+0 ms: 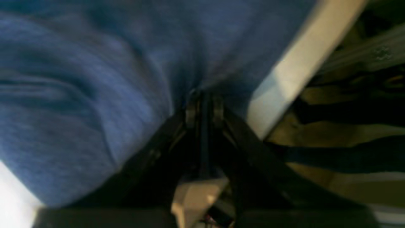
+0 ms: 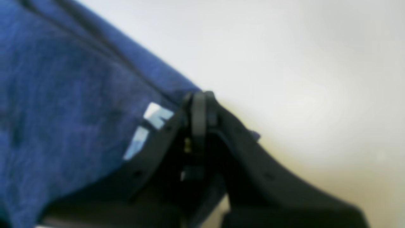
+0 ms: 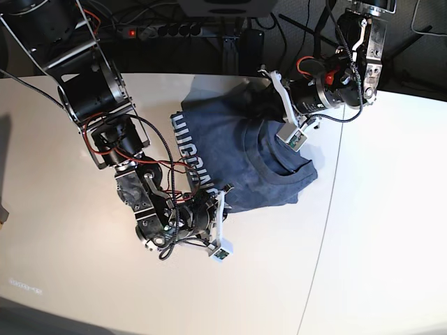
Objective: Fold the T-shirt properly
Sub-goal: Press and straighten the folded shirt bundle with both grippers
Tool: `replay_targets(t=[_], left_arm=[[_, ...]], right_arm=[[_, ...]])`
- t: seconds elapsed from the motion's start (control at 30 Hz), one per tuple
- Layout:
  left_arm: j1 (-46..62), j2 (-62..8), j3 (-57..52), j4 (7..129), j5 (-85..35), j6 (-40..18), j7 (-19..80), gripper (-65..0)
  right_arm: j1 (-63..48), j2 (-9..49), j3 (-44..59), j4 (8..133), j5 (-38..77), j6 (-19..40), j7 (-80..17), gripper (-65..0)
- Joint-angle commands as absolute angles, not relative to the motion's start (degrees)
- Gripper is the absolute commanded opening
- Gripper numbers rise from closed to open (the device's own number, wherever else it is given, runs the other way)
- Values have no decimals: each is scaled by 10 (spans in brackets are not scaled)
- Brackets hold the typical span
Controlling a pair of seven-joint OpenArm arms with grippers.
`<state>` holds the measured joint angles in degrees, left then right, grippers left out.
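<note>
The blue-grey T-shirt (image 3: 244,153) lies bunched and partly folded on the white table (image 3: 70,279), with white lettering (image 3: 187,150) showing along its left part and the neck to the right. My left gripper (image 3: 262,74) is shut on the shirt's far edge by the table's back edge. In the left wrist view the jaws (image 1: 204,95) pinch blue cloth (image 1: 95,79). My right gripper (image 3: 228,189) is shut on the shirt's near edge. In the right wrist view the jaws (image 2: 202,95) grip the hem (image 2: 63,95) beside a bit of white lettering (image 2: 152,120).
The table's back edge (image 1: 300,63) runs close behind my left gripper, with dark cables and frame parts beyond it. A power strip (image 3: 160,29) and cables lie behind the table. A seam (image 3: 335,174) runs down the tabletop right of the shirt.
</note>
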<state>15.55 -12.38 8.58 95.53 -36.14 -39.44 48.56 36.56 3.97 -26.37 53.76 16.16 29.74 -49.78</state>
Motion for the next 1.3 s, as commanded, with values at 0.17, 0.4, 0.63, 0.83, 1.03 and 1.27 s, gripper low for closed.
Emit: replay_targets(t=[0.17,0.4,0.63,0.83,1.03,1.27], left_arm=[[127,-135,47,948,-357,-400,477,-596],[122,-188,1,947,-357,-400,442,-596],[121,-201,0,947,-349,-400,431,-596],[101,-201,0,947,-337,-400,430,-596],[79,-201,0,947,-320,-400,430,-596],[67,-201,1,947,-329,-400,422,-596]], right_arm=[[382,70,-261,546,224,319,-514,-650],[362,111,-261,549,283,325,-541,-650],[270,130,-259,615,287,328,-545,-650],[179,139,-234,715,274,328,-545,-650],[107,145,-185,804,284,328,-554,-650],[37,144,-165,877,296,328,-562,-650]])
